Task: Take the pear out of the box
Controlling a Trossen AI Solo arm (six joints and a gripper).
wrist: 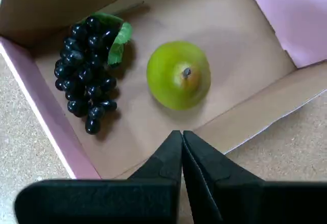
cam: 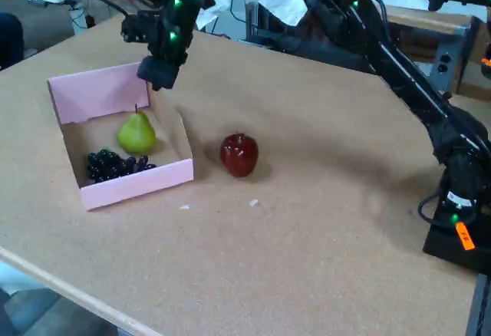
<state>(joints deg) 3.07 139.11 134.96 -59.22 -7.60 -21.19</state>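
The yellow-green pear (wrist: 179, 74) stands upright on the brown floor of the pink box (wrist: 48, 111), stem up. The fixed view shows the pear (cam: 136, 133) near the box's (cam: 130, 185) middle, in front of the taller pink flap. My gripper (wrist: 182, 134) is shut, its black fingertips pressed together with nothing between them. It hovers above the box's wall, just beside the pear. In the fixed view the gripper (cam: 156, 75) hangs above the box's far right corner, higher than the pear.
A bunch of dark purple grapes (wrist: 87, 73) with green leaves lies in the box beside the pear; the grapes (cam: 115, 164) sit at its front. A shiny red apple (cam: 239, 154) stands on the brown tabletop (cam: 307, 221) right of the box.
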